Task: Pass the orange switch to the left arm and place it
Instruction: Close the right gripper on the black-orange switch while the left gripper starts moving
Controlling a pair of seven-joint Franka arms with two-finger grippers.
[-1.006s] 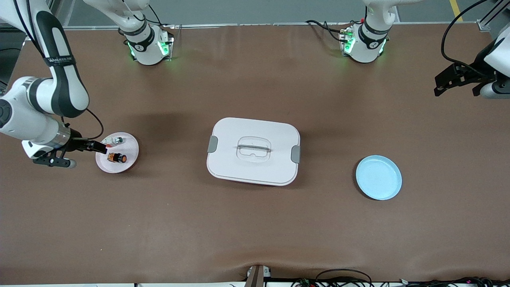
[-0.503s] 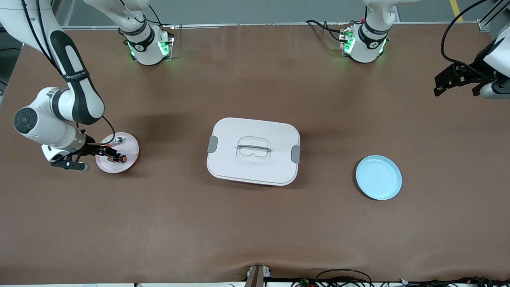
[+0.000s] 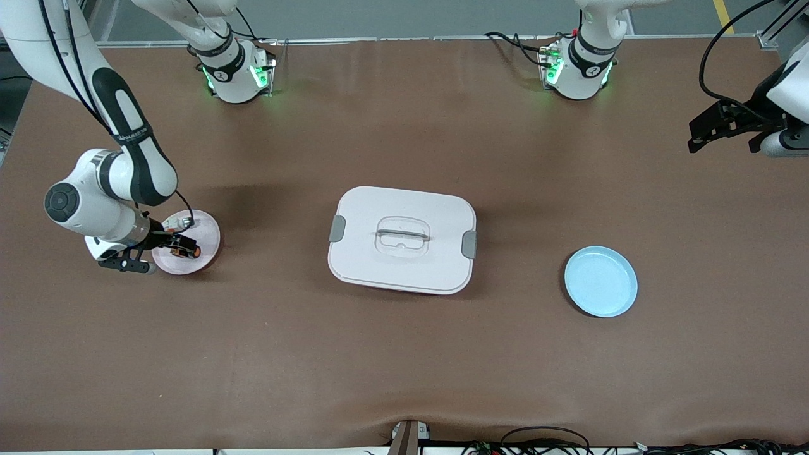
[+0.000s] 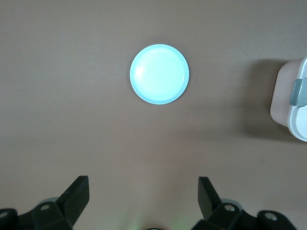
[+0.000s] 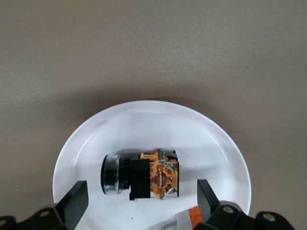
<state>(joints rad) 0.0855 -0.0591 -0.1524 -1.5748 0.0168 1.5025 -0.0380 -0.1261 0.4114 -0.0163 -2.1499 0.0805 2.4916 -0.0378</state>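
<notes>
The orange switch (image 3: 189, 252) lies on its side on a small pale plate (image 3: 205, 237) at the right arm's end of the table. My right gripper (image 3: 179, 245) hangs open, low over that plate. In the right wrist view the switch (image 5: 141, 177) shows a black body, an orange block and a silver-ringed cap. The gripper (image 5: 141, 190) has one finger on each side of it, not touching. The white box (image 3: 402, 239) stands mid-table. My left gripper (image 3: 723, 142) waits open and empty, high over the left arm's end; the left wrist view shows the light blue plate and part of the white box.
A small whitish piece (image 3: 185, 222) shares the pale plate, farther from the front camera than the switch; it (image 5: 189, 218) shows beside one finger in the right wrist view. A light blue plate (image 3: 600, 281) sits toward the left arm's end, seen as (image 4: 159, 74).
The right arm has swung in and come down, so its open gripper moved from the plate's edge to over the switch. The left arm has not moved.
</notes>
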